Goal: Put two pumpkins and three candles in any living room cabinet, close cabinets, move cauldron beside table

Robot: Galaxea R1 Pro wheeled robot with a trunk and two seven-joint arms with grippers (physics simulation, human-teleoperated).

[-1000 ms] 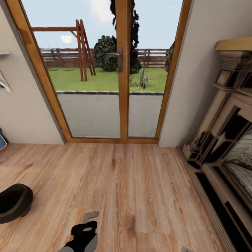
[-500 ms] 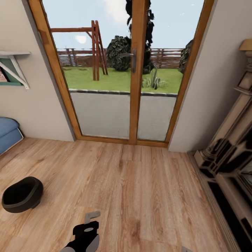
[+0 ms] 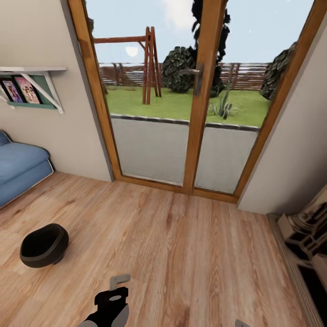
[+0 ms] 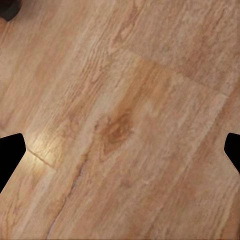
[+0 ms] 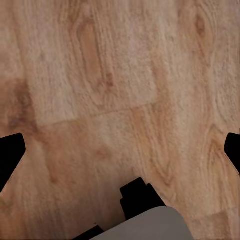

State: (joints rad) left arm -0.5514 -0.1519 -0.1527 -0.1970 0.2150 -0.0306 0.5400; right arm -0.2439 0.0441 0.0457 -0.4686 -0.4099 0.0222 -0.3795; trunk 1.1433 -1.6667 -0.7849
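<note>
Both hands wide open, empty, over wooden floor (image 4: 120, 120); cauldron (image 3: 44, 245) well apart.

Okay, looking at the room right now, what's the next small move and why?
Probably keep turning left toward the cauldron: it sits on the wooden floor ahead-left, beyond the left claw, whose fingers are spread wide with nothing between them.

A light wooden plank floor (image 3: 190, 254) is bounded by beige walls (image 3: 41, 41), a wood-framed glass double door (image 3: 200, 113), a blue sofa (image 3: 20, 165) and a white wall shelf (image 3: 34, 72).
</note>
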